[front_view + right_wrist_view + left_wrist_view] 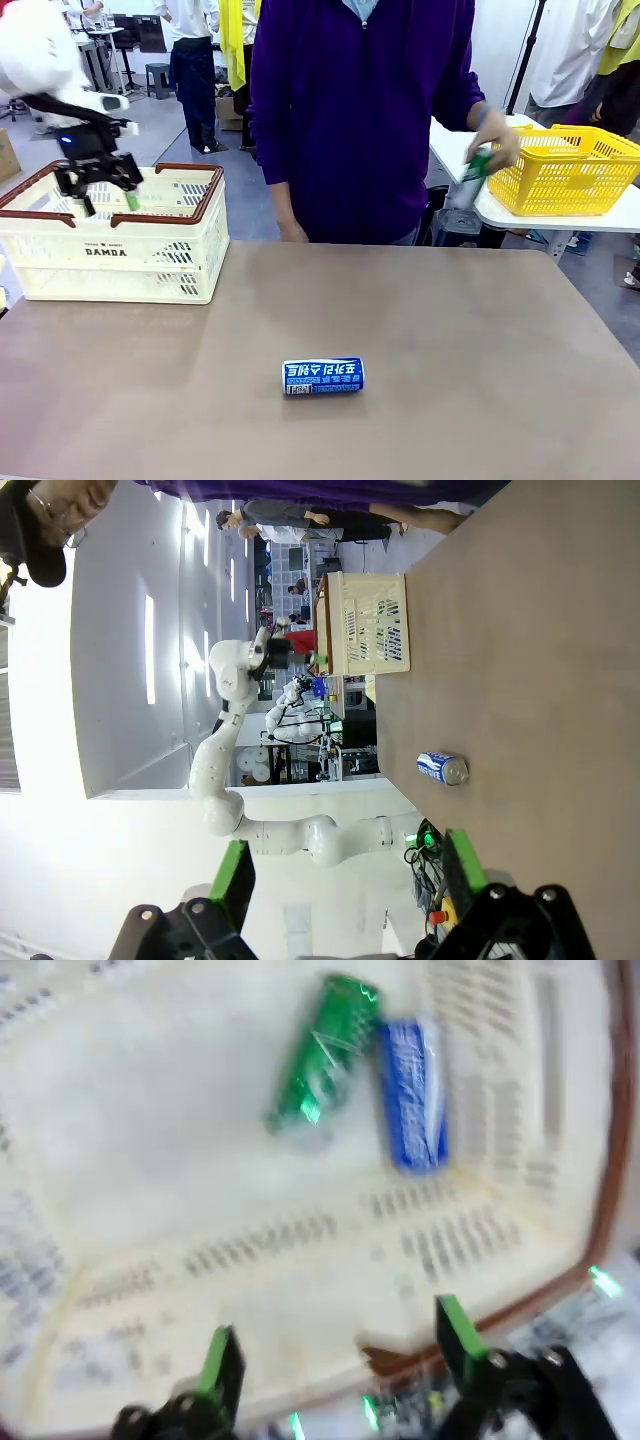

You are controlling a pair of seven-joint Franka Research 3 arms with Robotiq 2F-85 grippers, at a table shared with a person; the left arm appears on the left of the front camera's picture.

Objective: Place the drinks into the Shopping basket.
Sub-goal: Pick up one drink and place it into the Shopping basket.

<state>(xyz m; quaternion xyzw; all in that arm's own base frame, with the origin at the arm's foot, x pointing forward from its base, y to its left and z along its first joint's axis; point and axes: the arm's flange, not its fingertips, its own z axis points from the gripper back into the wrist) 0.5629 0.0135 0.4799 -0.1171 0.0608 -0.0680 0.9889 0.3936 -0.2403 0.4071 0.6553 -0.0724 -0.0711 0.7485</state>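
Note:
My left gripper (110, 203) hangs open over the cream Shopping basket (115, 262) at the table's far left, nothing between its fingers. In the left wrist view the gripper (335, 1348) looks down into the basket (150, 1160), where a green can (325, 1050) and a blue can (412, 1095) lie side by side on the floor. Another blue can (323, 376) lies on its side at the table's front middle, also seen as the blue can (442, 768) ahead of my open right gripper (345, 875). The person's hand holds a green can (478, 165) at the far right.
A bright yellow mesh basket (565, 170) stands on a white side table at the far right. The person in a purple top stands at the far edge, between the two baskets. The brown tabletop (450, 340) is bare around the lying can.

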